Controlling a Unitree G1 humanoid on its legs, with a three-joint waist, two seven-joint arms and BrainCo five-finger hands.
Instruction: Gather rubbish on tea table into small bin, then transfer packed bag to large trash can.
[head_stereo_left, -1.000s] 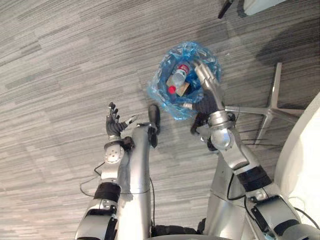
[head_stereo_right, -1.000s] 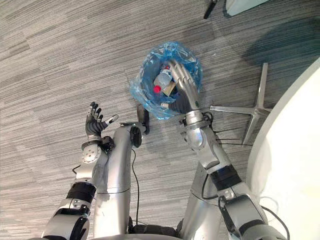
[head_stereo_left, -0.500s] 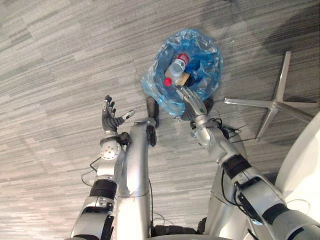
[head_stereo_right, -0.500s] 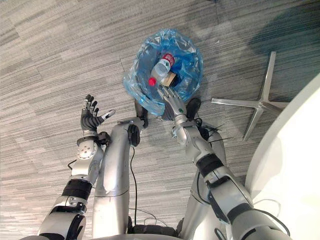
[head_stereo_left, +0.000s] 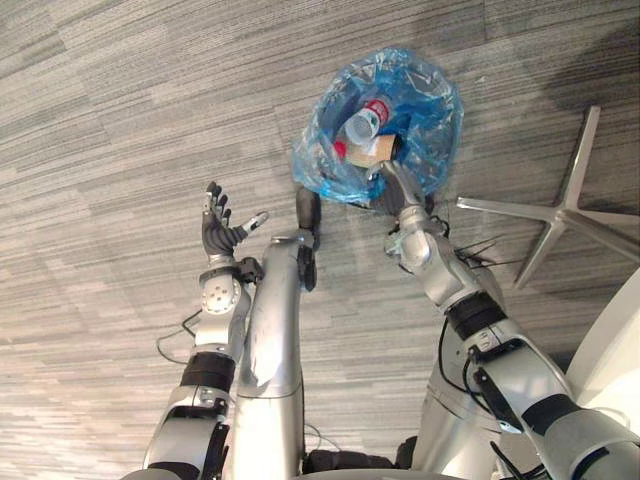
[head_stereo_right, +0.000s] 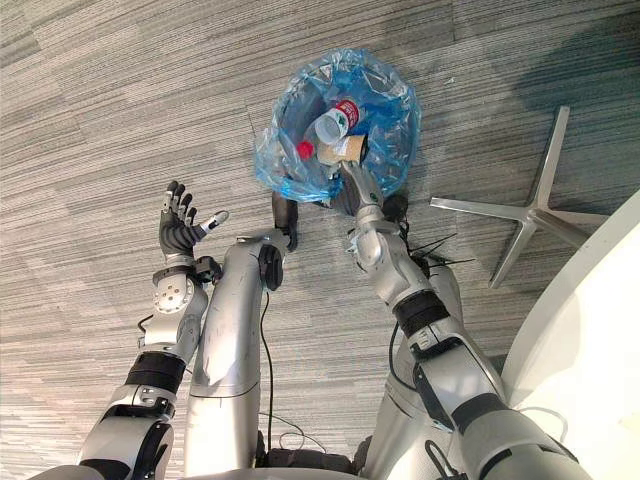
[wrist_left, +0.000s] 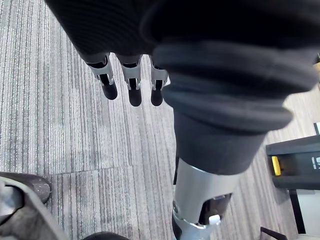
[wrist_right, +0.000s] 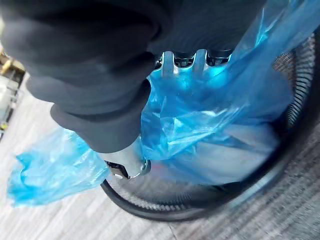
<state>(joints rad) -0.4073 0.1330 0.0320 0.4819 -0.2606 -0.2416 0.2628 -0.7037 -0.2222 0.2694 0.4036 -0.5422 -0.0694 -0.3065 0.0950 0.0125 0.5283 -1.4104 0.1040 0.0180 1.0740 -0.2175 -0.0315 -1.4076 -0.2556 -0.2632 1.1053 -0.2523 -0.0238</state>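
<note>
The blue bag (head_stereo_left: 428, 150) lines the small bin (wrist_right: 299, 85) on the floor (head_stereo_left: 100, 150), just ahead of the right hand (head_stereo_left: 392, 190). Its fingers reach over the near rim into the plastic; I cannot tell if they grip. The left hand (head_stereo_left: 218, 232) hangs open, well apart.

floor (head_stereo_left: 100, 110): grey striped carpet | on it: small bin (wrist_right: 296, 85) with blue bag (head_stereo_left: 437, 120) | nearby: silver star base (head_stereo_left: 566, 210)
</note>
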